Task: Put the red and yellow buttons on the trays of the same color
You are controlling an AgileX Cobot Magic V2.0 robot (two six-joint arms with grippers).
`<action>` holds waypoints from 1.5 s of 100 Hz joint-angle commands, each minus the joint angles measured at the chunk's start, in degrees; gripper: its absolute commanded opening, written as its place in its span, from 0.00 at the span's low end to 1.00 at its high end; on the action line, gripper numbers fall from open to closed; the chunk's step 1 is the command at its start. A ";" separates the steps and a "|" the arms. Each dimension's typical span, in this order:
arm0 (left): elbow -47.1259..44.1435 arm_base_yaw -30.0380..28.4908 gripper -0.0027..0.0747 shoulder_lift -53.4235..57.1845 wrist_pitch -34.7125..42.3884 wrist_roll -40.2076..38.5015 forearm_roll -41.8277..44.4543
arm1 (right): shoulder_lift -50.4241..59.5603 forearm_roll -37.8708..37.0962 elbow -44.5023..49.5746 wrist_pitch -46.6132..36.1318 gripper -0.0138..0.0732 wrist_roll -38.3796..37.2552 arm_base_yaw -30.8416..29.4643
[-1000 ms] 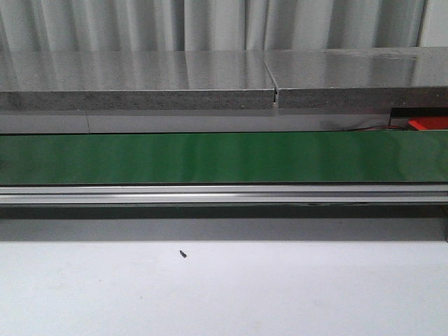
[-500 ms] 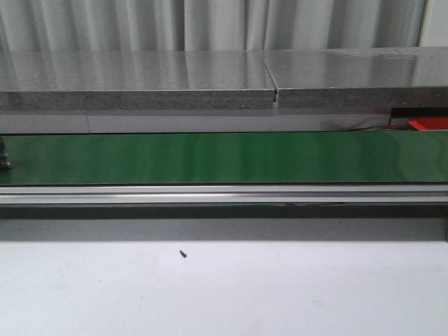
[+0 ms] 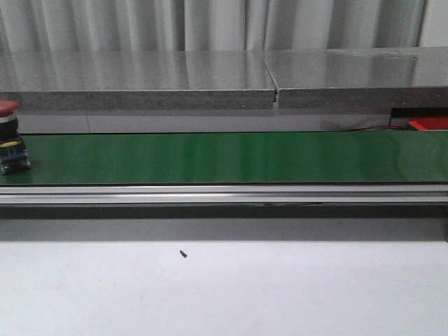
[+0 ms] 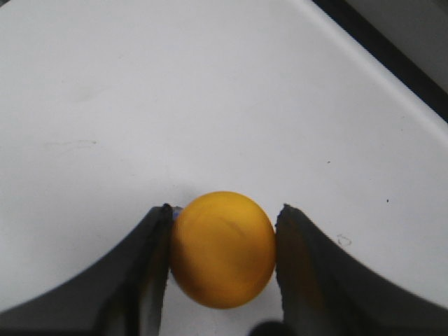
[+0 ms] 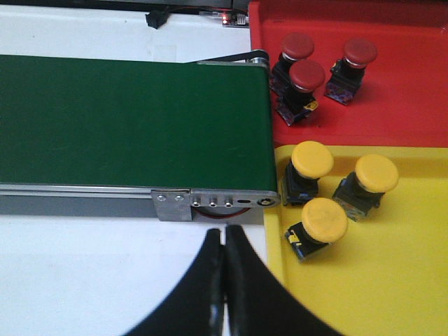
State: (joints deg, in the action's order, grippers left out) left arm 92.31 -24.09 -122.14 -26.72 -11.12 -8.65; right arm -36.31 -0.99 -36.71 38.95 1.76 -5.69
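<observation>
While the left gripper (image 4: pixel 222 259) has its jaws closed snug on a yellow button (image 4: pixel 222 249), one finger against each side of the cap, it's sitting over plain white table (image 4: pixel 175 91) with nothing else close by. Only the domed yellow top shows, the body underneath is hidden.

Over on the belt (image 3: pixel 224 158), a red button (image 3: pixel 10 138) stands at the far left end in the front view, red cap up top, black body, and a base with a bit of yellow and blue on it. It's partly cut off by the frame edge.

Right gripper (image 5: pixel 224 241) has its jaws pressed together, holding nothing, hovering just off the belt's end roller. Right beside that end are the two trays: the red tray (image 5: pixel 413 105) with three red buttons (image 5: pixel 306 77) on it, and the yellow tray (image 5: pixel 392 280) next to it with three yellow ones (image 5: pixel 324 220). All six stand upright, caps visible.
</observation>
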 commanded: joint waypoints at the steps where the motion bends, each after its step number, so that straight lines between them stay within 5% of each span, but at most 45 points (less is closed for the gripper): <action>1: 1.73 0.15 0.20 3.00 2.67 0.13 -0.10 | 0.16 -0.34 -1.49 -3.41 0.08 0.59 -0.02; 49: 0.56 0.05 0.20 10.33 -2.64 0.13 2.23 | 0.16 -0.34 -1.49 -3.46 0.08 0.59 -0.02; 85: -22.88 0.16 0.20 28.63 8.49 0.13 1.03 | 0.16 -0.34 -1.49 -3.46 0.08 0.59 -0.02; 105: -27.03 0.39 0.20 33.24 6.20 0.13 0.81 | 0.16 -0.34 -1.49 -3.46 0.08 0.59 -0.02; 150: -27.03 11.03 0.20 33.60 2.39 2.07 -0.32 | 0.16 -0.34 -1.49 -3.46 0.08 0.59 -0.02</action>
State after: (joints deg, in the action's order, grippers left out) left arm 63.89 -14.68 -91.16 -26.88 -9.27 -7.79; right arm -36.31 -0.99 -36.71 38.95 1.76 -5.69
